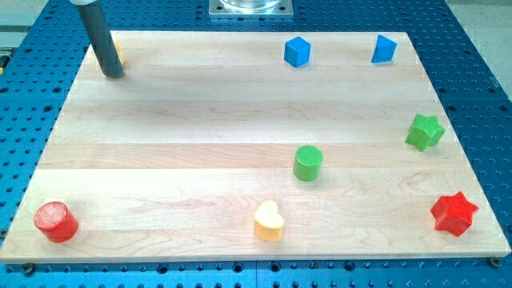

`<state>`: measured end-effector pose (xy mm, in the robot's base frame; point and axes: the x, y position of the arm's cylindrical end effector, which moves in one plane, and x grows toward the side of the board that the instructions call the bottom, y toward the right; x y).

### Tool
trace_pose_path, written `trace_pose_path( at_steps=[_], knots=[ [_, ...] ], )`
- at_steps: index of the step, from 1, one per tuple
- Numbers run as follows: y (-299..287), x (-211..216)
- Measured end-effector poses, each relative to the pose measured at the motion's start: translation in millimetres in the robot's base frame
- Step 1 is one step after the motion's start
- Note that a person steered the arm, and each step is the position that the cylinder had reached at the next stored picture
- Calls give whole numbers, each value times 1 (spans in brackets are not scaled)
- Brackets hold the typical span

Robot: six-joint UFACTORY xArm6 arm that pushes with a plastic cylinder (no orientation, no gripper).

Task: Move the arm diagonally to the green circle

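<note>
My tip (113, 74) rests on the wooden board (200, 144) far out at about ten o'clock from the board's middle, close to the top left corner. The rod ends plain, with no claw on it, so nothing is held and nothing opens or closes. Just behind the rod a small yellow block (119, 53) peeks out; most of it is hidden, so its shape cannot be told, and it may be touching the rod.

The green circle (308, 162) stands upright a little toward four o'clock from the board's middle, well apart from my tip (it lies at roughly four o'clock from the tip). A yellow heart (269, 222) sits near it at about seven o'clock. A green star (424, 131) lies toward two o'clock from the circle, near the right edge, and a red star (454, 214) toward four o'clock. A red cylinder (56, 222) sits in the bottom left corner. Two blue blocks line the top edge: a blue cube (297, 51) and another blue block (384, 49).
</note>
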<state>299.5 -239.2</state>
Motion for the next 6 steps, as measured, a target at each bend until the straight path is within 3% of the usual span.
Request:
trace_pose_path(
  at_steps=[2,4,6],
  knots=[
    [9,-6],
    [117,93],
    [186,131]
  ],
)
